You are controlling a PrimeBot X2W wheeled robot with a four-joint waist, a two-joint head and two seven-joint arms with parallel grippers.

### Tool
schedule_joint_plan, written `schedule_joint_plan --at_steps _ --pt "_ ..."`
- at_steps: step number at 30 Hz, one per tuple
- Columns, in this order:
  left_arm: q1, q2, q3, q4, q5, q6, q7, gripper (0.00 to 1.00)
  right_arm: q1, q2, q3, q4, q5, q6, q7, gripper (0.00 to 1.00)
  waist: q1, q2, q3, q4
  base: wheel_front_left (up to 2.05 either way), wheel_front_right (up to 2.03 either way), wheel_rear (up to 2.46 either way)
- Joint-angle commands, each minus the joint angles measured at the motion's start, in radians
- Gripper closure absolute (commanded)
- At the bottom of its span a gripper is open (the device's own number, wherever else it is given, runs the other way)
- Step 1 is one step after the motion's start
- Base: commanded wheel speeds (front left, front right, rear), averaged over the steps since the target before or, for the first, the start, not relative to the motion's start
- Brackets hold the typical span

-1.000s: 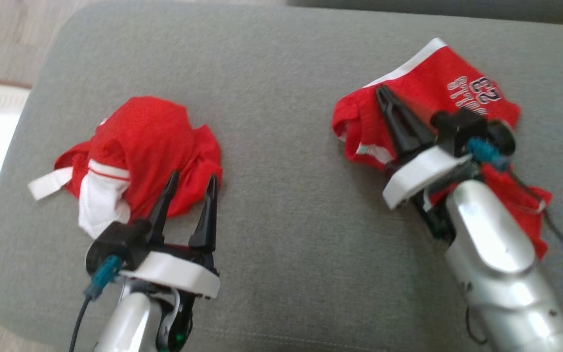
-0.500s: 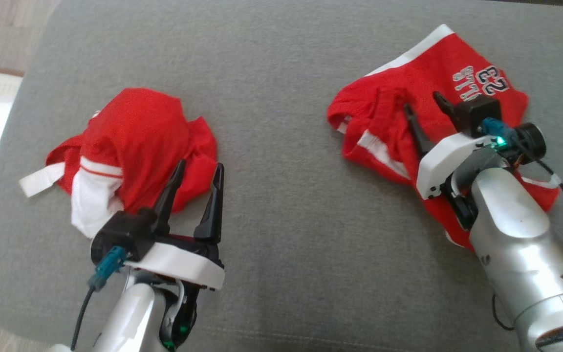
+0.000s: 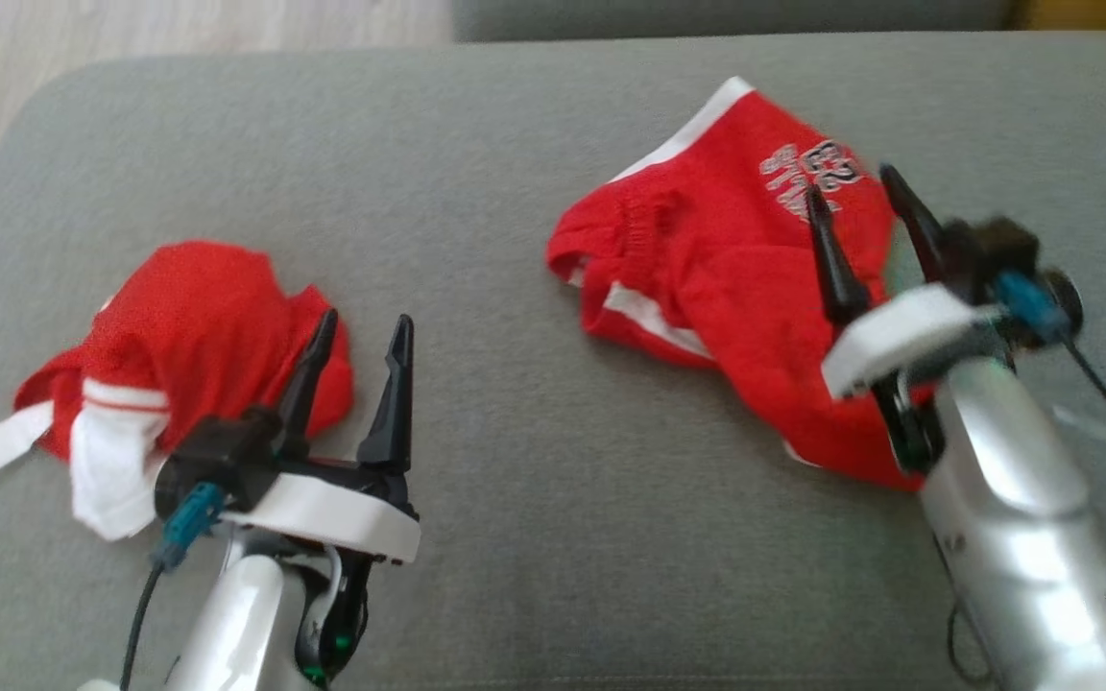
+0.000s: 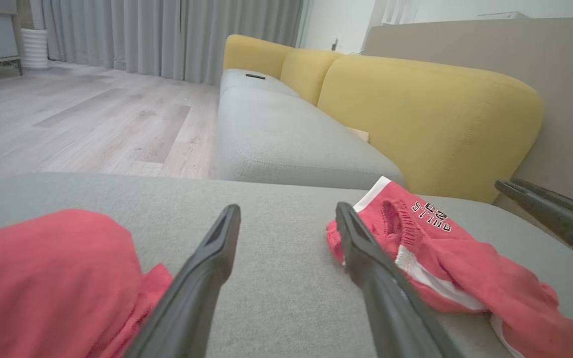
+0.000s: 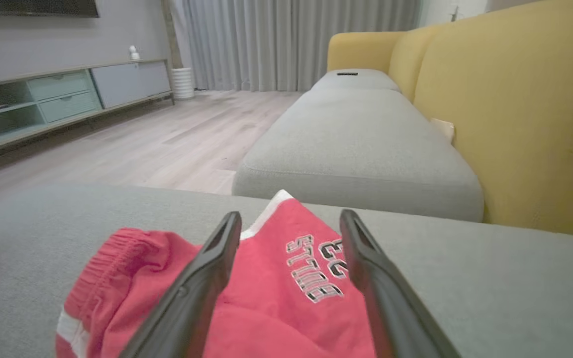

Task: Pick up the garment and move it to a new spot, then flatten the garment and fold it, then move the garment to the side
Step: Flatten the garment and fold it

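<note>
Right gripper (image 3: 851, 187) hovers over the red shorts (image 3: 707, 259), fingers apart and empty, seemingly poised to flatten them; left gripper (image 3: 365, 320), also spread, idles well to their left.

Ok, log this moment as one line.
left gripper open, by crumpled red garment | right gripper open, over red shorts | both on grey cushion

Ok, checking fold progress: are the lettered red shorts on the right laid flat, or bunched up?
Bunched up. The red shorts lie rumpled on the grey cushion: the waistband end is curled over and the near part is heaped in ridges.
</note>
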State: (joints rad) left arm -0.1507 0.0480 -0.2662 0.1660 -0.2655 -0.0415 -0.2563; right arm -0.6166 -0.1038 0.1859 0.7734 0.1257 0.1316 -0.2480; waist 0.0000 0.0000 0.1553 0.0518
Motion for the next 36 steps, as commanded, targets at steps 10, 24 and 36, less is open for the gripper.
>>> schedule_joint_plan --at_steps 10,24,36 --pt "0.012 0.002 0.067 -0.052 0.004 0.000 -0.006 0.00 0.395 0.047 -0.112 -0.453 0.046 -0.001 -0.013 0.00 0.0000 0.0000 -0.066 -0.108 0.00 0.00 0.00" --pt "0.035 0.002 0.048 -0.051 0.008 -0.007 -0.006 0.00 0.543 0.053 -0.153 -0.411 0.163 -0.001 -0.012 0.00 0.0000 0.0000 -0.059 -0.123 0.00 0.00 0.00" --pt "0.024 0.002 0.042 -0.046 0.008 -0.009 -0.006 0.00 0.459 0.054 -0.099 -0.272 0.254 -0.001 0.036 0.00 0.0000 0.0000 -0.028 -0.089 0.00 0.00 0.00"
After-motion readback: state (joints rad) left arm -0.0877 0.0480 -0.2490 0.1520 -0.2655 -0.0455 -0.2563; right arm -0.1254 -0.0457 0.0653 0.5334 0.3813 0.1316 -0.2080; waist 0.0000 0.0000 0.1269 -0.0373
